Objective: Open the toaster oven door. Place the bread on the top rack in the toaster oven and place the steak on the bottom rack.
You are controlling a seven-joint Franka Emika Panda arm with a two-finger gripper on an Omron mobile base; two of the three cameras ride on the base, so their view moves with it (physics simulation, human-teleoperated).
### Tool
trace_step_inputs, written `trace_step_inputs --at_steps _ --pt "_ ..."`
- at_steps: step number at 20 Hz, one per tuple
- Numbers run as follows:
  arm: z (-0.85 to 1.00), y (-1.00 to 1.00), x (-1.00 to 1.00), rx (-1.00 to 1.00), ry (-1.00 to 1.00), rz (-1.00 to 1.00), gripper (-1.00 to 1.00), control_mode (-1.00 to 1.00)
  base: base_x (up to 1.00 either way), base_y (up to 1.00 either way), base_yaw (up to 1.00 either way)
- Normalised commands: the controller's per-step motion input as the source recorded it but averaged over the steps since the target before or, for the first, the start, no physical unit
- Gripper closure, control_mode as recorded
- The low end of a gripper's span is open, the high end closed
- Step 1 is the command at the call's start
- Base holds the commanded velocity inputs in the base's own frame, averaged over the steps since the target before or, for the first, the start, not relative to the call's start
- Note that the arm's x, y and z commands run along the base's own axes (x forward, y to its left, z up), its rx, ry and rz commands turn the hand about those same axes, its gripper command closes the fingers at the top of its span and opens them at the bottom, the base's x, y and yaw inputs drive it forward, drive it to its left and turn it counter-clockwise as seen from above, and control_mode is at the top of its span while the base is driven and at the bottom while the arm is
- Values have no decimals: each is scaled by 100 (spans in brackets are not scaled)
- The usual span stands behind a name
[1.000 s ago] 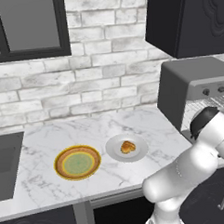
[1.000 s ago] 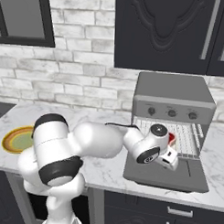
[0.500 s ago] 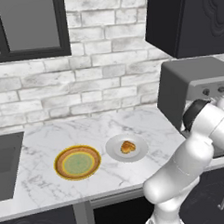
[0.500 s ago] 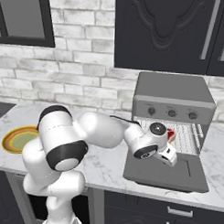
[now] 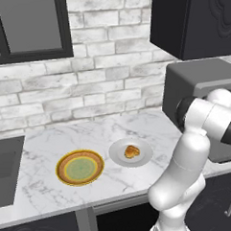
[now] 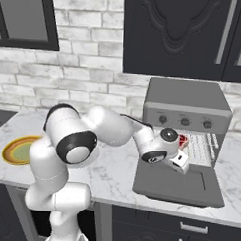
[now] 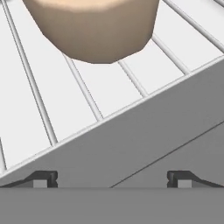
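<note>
Since the earlier frame the hand (image 6: pixel 184 166) has withdrawn slightly from the boxy dark-grey toaster oven (image 6: pixel 188 107), fingers spread wide, empty; red steak (image 6: pixel 183 140) rests on a silver wire rack (image 7: pixel 109 92).

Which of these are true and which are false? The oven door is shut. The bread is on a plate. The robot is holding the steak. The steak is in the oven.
1. The toaster oven door is shut. False: it lies folded down flat in front of the toaster oven.
2. The bread is on a white plate on the counter. True.
3. The gripper is holding the steak. False: its jaws are open and grip nothing.
4. The steak is inside the oven. True: it sits on a wire rack, though which rack is hard to tell.
</note>
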Motion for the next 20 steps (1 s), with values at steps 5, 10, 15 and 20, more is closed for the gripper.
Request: trace_step_inputs --at_steps 5,10,15,20 --pt "0 -1 19 3 -3 0 -100 -100 0 0 0" --pt "0 0 27 2 -1 -1 -100 -100 0 0 0" --pt "0 -3 16 2 0 -4 -100 -100 0 0 0" --pt "7 -18 -36 5 -1 7 -100 -100 0 0 0"
